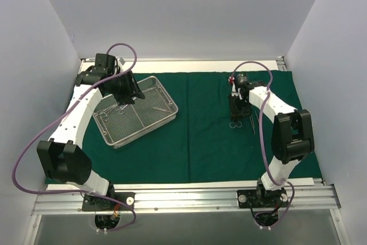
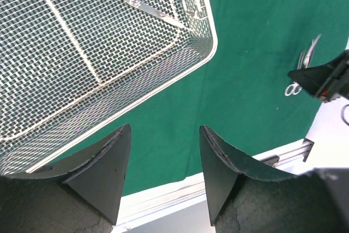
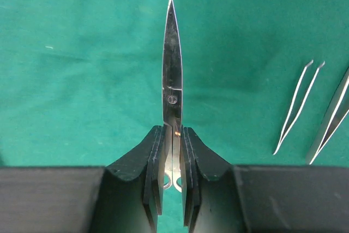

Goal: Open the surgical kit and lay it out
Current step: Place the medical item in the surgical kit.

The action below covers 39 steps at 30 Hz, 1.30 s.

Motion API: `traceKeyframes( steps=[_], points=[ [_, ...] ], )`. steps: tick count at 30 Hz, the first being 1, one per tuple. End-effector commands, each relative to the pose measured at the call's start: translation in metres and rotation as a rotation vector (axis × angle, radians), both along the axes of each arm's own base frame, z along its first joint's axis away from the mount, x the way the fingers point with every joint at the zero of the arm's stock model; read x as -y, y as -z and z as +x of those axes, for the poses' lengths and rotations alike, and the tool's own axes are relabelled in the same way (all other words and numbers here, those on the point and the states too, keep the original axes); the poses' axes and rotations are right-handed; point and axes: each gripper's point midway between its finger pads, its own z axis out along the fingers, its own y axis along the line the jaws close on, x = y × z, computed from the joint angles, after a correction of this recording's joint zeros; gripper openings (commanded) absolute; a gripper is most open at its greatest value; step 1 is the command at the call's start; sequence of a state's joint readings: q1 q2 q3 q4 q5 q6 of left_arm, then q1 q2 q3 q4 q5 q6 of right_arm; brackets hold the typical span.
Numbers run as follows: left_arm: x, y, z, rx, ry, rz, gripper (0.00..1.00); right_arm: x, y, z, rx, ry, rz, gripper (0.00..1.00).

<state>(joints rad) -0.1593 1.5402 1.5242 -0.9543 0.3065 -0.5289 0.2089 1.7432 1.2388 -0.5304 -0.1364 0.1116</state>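
Cloth (image 1: 200,142): lay spread flat.
Tray (image 2: 163,66): sat on the cloth's left half, steel instruments (image 2: 152,10) inside.
Your left pincer (image 2: 164,135): spread, empty, above the tray's corner.
Your right pincer (image 3: 173,135): pinched the scissors (image 3: 172,69) over the cloth's right half.
Tweezers (image 3: 297,107): lay on the cloth beside the scissors.

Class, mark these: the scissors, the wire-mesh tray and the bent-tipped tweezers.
scissors (image 3: 172,77), right wrist view, on the closed blades above the pivot screw.
wire-mesh tray (image 1: 137,120), top external view, on bare mesh floor.
bent-tipped tweezers (image 3: 283,135), right wrist view, near the joined end.
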Motion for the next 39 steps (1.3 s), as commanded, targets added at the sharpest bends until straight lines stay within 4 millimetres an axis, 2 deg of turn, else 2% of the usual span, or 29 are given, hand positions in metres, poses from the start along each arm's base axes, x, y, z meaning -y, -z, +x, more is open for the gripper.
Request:
traceKeyframes(
  steps=[1,6,10,25,39],
  points=[
    [0.009,-0.009,0.015,0.06,0.041,-0.032,0.61,0.025,0.001,-0.006,0.012,0.071,-0.065,0.0],
    [0.013,-0.006,0.019,0.046,0.049,-0.046,0.6,0.043,0.022,-0.011,-0.042,0.111,-0.093,0.0],
    [0.013,-0.007,0.021,0.044,0.051,-0.044,0.59,0.05,0.027,-0.008,-0.042,0.107,-0.105,0.0],
    [0.015,0.0,0.025,0.016,0.046,-0.044,0.59,0.05,0.053,-0.01,-0.099,0.101,-0.1,0.04],
    [0.015,0.005,0.027,-0.004,0.042,-0.03,0.59,0.05,0.062,-0.017,-0.133,0.111,-0.094,0.14]
  ],
)
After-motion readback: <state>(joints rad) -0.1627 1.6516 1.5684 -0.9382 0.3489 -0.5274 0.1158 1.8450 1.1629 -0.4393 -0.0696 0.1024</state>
